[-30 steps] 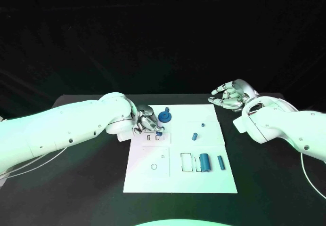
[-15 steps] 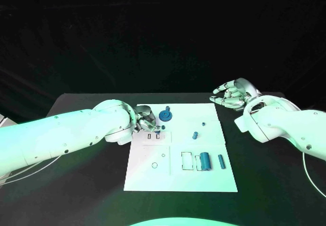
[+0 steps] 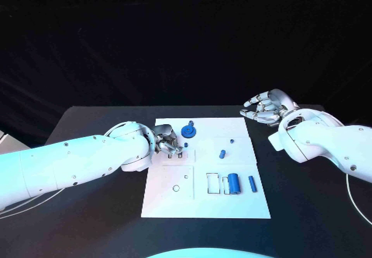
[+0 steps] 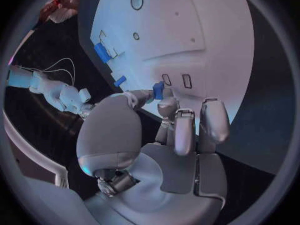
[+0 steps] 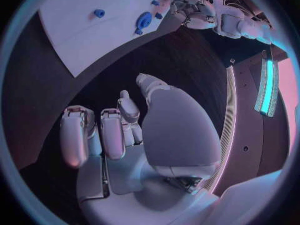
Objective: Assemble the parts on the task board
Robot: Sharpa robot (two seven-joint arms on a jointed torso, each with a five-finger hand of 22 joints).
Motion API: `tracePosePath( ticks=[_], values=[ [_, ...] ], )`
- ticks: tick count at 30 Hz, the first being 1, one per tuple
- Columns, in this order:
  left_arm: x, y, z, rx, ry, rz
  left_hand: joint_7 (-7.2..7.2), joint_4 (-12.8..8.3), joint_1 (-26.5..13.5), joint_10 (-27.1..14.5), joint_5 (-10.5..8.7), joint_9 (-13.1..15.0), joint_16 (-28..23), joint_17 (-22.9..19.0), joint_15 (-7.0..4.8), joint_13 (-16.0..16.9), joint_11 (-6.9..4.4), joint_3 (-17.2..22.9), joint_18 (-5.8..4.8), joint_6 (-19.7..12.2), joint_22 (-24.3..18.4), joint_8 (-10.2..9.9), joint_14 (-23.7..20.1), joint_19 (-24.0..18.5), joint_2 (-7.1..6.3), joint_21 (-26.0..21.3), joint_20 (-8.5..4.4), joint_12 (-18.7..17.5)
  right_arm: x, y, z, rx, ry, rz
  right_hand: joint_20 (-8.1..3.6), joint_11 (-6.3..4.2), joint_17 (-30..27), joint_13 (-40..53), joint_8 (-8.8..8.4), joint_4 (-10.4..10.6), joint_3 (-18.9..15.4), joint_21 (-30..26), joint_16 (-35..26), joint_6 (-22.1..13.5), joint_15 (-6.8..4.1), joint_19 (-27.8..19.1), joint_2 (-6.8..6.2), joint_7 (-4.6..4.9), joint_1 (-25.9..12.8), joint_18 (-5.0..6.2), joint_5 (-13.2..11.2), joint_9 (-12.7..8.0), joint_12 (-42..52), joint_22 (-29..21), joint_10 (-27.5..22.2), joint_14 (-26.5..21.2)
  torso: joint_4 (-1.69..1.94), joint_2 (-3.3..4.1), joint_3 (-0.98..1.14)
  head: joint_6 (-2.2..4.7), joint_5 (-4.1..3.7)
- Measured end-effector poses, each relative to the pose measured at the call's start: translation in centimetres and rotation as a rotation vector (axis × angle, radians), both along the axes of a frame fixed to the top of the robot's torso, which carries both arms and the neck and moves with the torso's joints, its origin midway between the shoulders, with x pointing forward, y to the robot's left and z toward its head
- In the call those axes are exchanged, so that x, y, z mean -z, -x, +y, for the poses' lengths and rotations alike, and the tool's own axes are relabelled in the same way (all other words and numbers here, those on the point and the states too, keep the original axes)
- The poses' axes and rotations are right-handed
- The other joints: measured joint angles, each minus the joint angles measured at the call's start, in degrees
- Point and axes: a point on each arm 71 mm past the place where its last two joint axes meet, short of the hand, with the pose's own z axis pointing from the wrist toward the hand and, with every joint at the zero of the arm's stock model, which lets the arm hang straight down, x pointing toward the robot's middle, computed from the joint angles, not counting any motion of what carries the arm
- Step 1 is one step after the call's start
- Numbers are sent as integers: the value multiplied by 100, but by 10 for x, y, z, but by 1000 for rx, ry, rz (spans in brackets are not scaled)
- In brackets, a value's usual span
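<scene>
The white task board (image 3: 205, 207) lies mid-table. My left hand (image 3: 166, 143) hovers over the board's far-left part and pinches a small blue part (image 4: 158, 90) between thumb and a finger, just above two small rectangular slots (image 4: 176, 80). Another small blue part (image 3: 184, 144) lies beside the fingers in the head view. My right hand (image 3: 263, 109) hangs beyond the board's far right corner, fingers loosely bent and apart, holding nothing. My right hand (image 5: 125, 130) looks the same in its wrist view, with the left hand (image 5: 194, 7) and board (image 5: 75, 30) beyond it.
On the board lie a round blue gear-like part (image 3: 188, 131), a small blue peg (image 3: 231, 142), a short blue piece (image 3: 222, 155), a thick blue cylinder (image 3: 233, 184) beside a white frame (image 3: 213, 184), and a thin blue rod (image 3: 252, 184). Black table surrounds the board.
My left arm has swung lower and the hand has shifted slightly over the slots, still pinching the small part. The right hand has stayed put.
</scene>
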Motion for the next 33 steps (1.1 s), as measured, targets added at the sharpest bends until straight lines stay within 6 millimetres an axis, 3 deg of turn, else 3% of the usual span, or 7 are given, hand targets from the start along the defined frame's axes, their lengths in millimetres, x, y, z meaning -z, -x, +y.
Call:
tracePosePath(
  ticks=[26, 28, 33],
  values=[
    [8, 1, -1, 11, -34, 26, -1, -1, -53, 20, 59, 9, 0, -1, 0, 13, -19, 2, 0, 37, 25, -29, 0, 0, -52, 0, 0, 23, 2, 0, 0, 1, 0, 3, 0, 0, 4, 0, 0, 0, 0, 0, 0, 0, 0, 0, 23, 0, -23, 0, 0, -5, 0, 4, 0, 0, -4, 10, -1, -40, -6],
    [8, 1, -1, 13, -36, 29, 0, -143, -76, 19, 58, 7, 0, -1, 1, 13, -19, 144, 0, 37, 27, -32, 0, 0, -74, 0, 0, 23, 2, 0, 0, 1, 0, 3, 0, 0, 3, 1, 0, 0, 0, 0, 0, 0, 0, 0, 23, 0, -23, 0, 0, -5, 0, 3, 0, 0, -4, 10, -1, -44, -5],
    [8, 1, -1, 16, -42, 35, 0, -142, -75, 19, 58, 7, 0, -2, 1, 13, -19, 144, 0, 37, 32, -32, 0, -1, -74, 0, 0, 23, 2, 0, 0, 1, 0, 4, 0, 0, 3, 0, 0, 0, 0, 0, 0, 0, 0, 0, 23, 0, -23, 0, 0, -5, 0, 3, 0, 0, -4, 6, -1, -54, -4]
  ],
)
